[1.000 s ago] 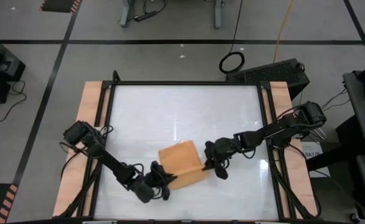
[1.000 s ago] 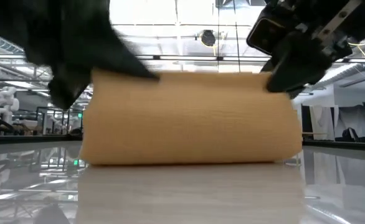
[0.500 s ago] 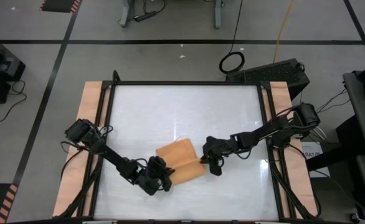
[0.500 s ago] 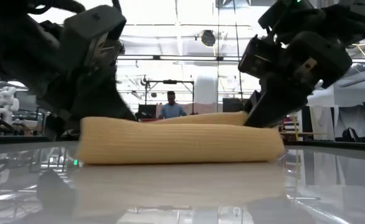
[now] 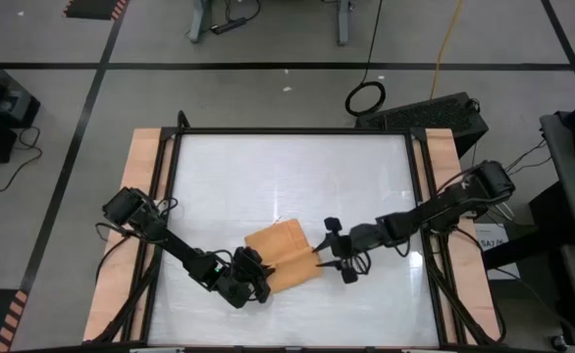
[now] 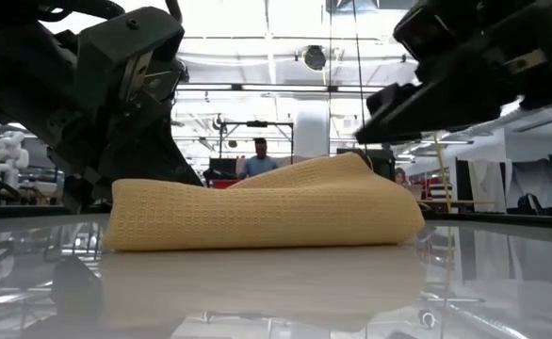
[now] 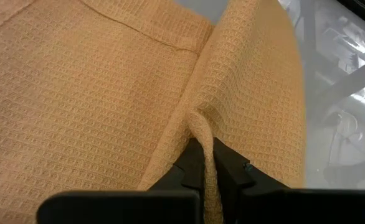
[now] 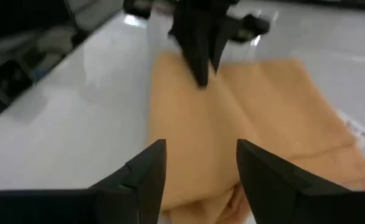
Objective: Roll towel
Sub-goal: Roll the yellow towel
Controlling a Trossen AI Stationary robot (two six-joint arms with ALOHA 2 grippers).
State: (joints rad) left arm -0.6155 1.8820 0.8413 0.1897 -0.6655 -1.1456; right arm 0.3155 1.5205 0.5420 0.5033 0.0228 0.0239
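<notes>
The orange-tan towel [image 5: 283, 257] lies partly rolled on the white table [image 5: 287, 176], nearer its front edge, flat on its underside, with a thicker fold along its near side. A small white tag [image 8: 352, 128] shows at one edge. My left gripper [image 5: 253, 284] is shut on the towel's near left end. My right gripper [image 5: 325, 257] stands open just off the towel's right end. Its fingers [image 8: 146, 174] are spread to either side and above the cloth, touching nothing. In the low view it hovers above the towel [image 6: 267, 207]. My left gripper pinches a raised ridge of cloth [image 7: 201, 127] between its two fingers, at the near left end of the rolled part. It comes in slanting down from the table's near left. The towel lies slack on the table; how many layers are held I cannot tell.
Wooden rails and a black frame [image 5: 165, 216] border the table's left and right sides. A black case [image 5: 435, 113] sits beyond the far right corner. A person [image 6: 260, 158] stands far back in the room. The far half of the table is bare.
My right gripper has opened, let go of the towel's right end and rolled its wrist. My left gripper has sunk, still shut on the cloth. The towel, held up tall a second ago, has dropped and slumped flat onto the table.
</notes>
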